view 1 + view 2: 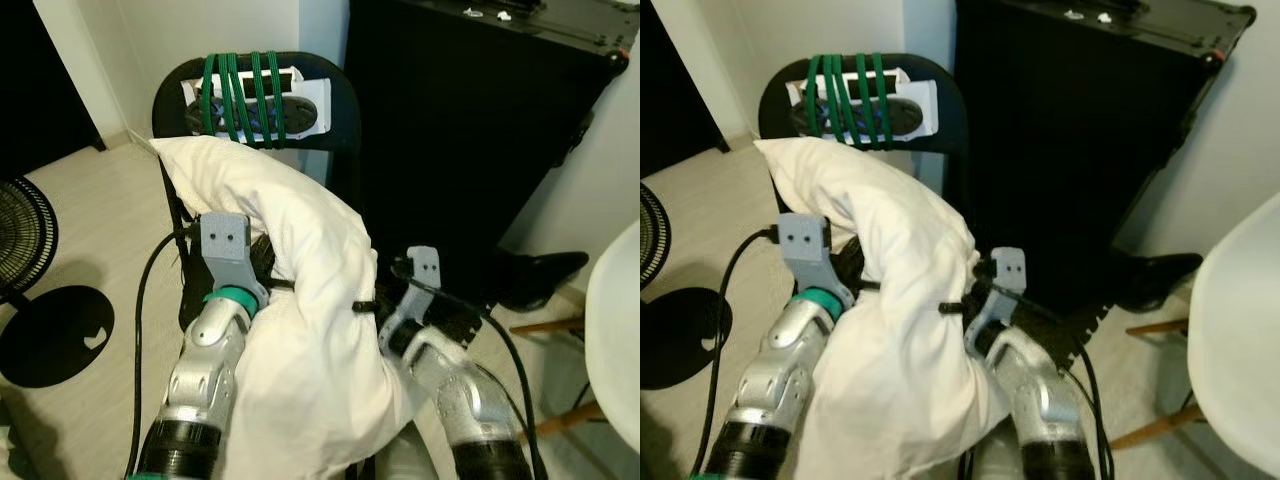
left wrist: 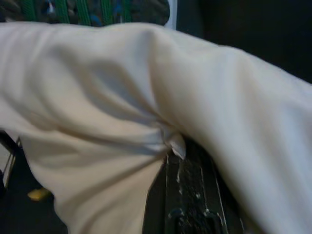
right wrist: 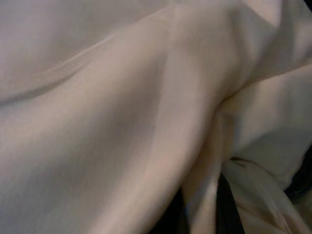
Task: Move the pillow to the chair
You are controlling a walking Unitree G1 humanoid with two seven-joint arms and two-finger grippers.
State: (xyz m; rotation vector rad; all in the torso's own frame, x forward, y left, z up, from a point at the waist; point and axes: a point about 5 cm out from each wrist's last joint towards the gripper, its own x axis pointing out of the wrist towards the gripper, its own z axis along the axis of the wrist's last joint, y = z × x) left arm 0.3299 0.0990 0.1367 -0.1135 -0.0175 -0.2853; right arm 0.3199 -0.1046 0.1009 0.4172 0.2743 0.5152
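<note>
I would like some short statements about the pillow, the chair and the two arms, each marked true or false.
1. The pillow is white. True.
2. The pillow lies flat on the floor. False: it is draped between the two arms, above the chair.
3. Green cord is wrapped around the chair's backrest. True.
4. The chair is red. False: it is black.
5. The left arm is beside the pillow. True.

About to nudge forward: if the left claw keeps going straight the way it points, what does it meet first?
The white pillow itself, which is held between both arms and presses close to the left claw. Beyond it stands the black chair, its backrest wrapped in green cord; the depth to it is unclear.
</note>
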